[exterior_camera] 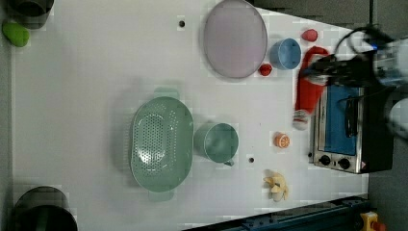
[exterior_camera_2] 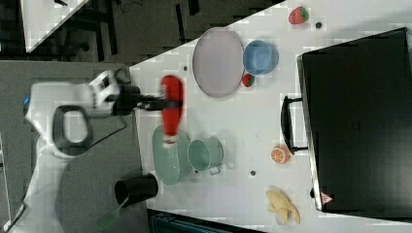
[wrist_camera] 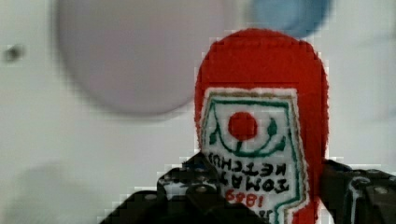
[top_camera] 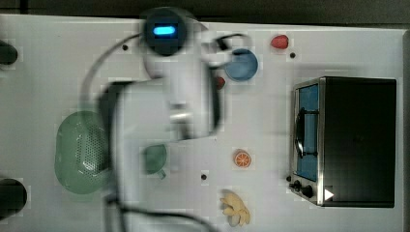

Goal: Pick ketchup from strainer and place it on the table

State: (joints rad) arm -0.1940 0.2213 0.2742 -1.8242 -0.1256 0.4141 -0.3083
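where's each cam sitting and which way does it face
Top view: overhead, facing down on the table; the arm blurs across it.
Left view: high, facing down; gripper holds the ketchup.
Right view: high at one table side; arm, ketchup, strainer.
Wrist view: on the hand, facing the ketchup label.
Shared: top and left views both show the strainer.

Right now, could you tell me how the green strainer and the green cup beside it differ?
The strainer is a wide, shallow oval with a perforated bottom and tabs at both ends; the cup is round, deeper and much smaller, with a solid bottom and a small side handle. In the left view the strainer lies to the cup's left. Both are pale green, empty, and sit open side up on the table.
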